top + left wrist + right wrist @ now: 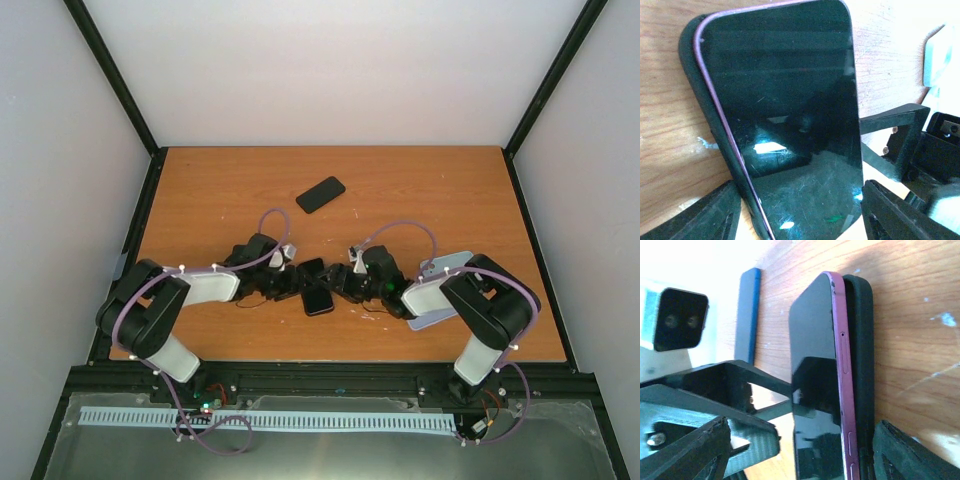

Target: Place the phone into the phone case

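The phone (318,297) has a dark screen and a purple rim. It rests on top of the black phone case (690,65) at the table's front middle. In the left wrist view the phone (790,110) fills the frame. My left gripper (800,205) straddles both, one finger against the case's left edge and the other at the phone's right edge. In the right wrist view the phone (820,390) lies on top of the case (862,355). My right gripper (802,432) is open; its right finger touches the case and its left finger is well clear of the phone.
A second dark flat slab (320,194) lies farther back on the wooden table (200,190); it shows blue in the right wrist view (747,315). A pale blue-grey sheet (447,264) lies under my right arm. Both arms crowd the front middle.
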Motion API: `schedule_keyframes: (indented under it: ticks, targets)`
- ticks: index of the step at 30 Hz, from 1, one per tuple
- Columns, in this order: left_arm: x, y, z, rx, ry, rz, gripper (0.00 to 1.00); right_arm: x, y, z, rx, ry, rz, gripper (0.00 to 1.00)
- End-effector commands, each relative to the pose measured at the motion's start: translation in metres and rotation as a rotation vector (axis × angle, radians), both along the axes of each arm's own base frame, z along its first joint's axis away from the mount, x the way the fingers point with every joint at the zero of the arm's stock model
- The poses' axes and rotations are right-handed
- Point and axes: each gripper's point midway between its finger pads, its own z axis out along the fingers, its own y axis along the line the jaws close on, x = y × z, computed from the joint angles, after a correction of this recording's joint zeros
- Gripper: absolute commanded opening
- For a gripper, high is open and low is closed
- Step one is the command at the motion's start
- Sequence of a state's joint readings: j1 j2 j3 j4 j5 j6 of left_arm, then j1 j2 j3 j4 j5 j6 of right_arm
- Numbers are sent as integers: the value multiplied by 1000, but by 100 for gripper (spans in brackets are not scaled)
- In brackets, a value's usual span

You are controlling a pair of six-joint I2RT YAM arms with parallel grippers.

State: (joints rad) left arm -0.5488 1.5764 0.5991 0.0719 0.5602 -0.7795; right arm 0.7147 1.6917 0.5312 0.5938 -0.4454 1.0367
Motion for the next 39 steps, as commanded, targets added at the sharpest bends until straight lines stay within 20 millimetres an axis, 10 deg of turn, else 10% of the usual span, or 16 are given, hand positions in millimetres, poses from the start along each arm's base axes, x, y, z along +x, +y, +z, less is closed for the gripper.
schedule_keyframes:
  ticks: [1, 18, 39]
  targets:
    - [-12, -3, 0, -8, -8, -53, 68, -5, 29, 60, 245, -85, 91, 75]
    - [-15, -3, 2, -41, -30, -50, 58, -20, 27, 52, 476, 26, 83, 65]
    - [-11, 8, -19, 67, 8, -18, 56, -20, 5, 15, 353, 45, 24, 16]
